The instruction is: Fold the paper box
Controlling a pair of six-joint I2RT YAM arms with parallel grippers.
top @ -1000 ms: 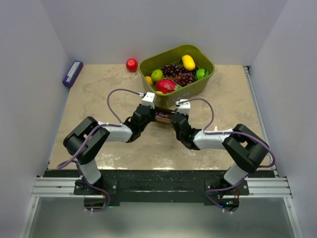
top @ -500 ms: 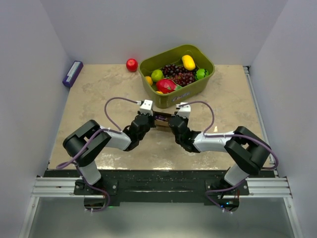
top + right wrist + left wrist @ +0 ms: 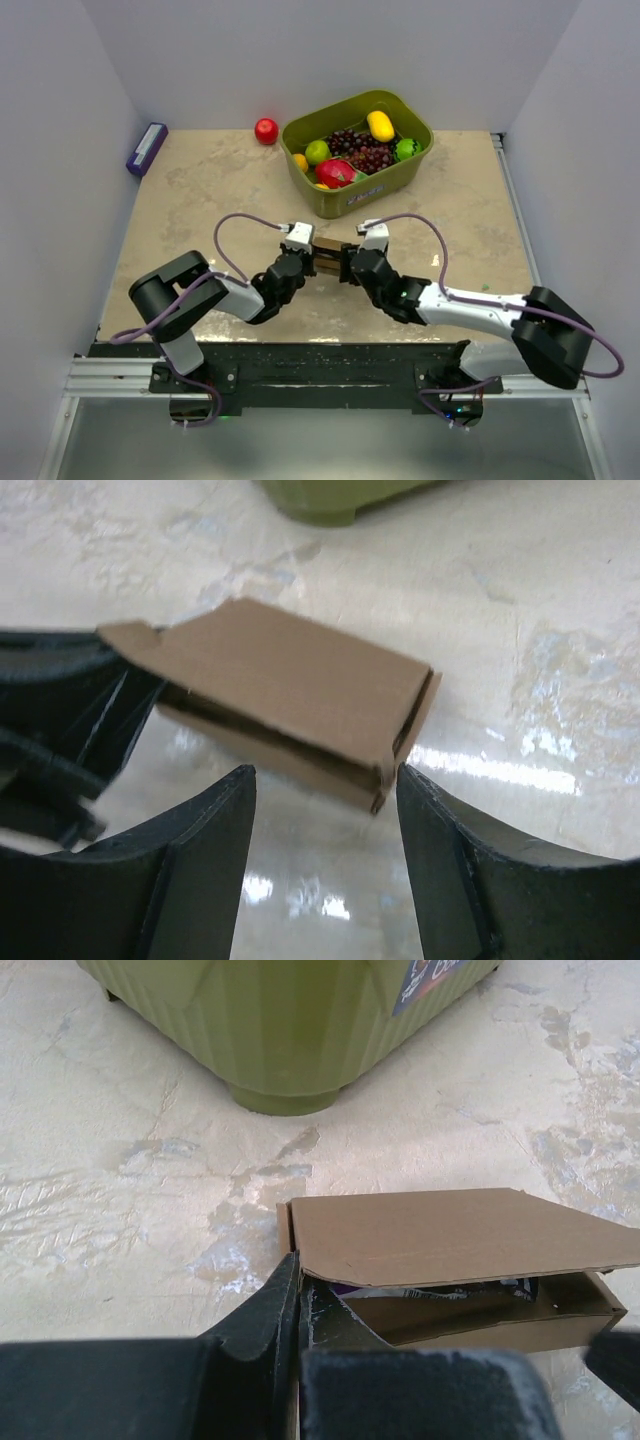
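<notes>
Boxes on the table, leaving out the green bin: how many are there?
2. The paper box, brown, is just in front of the green bin; the purple box lies at the far left edge of the table. Others may be hidden from view.

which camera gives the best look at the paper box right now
Left wrist: the paper box is in sharp focus, with its top panel and open inside both visible. The right wrist view shows it slightly blurred, from its closed end. The top external view shows only a small, partly hidden brown patch.
</notes>
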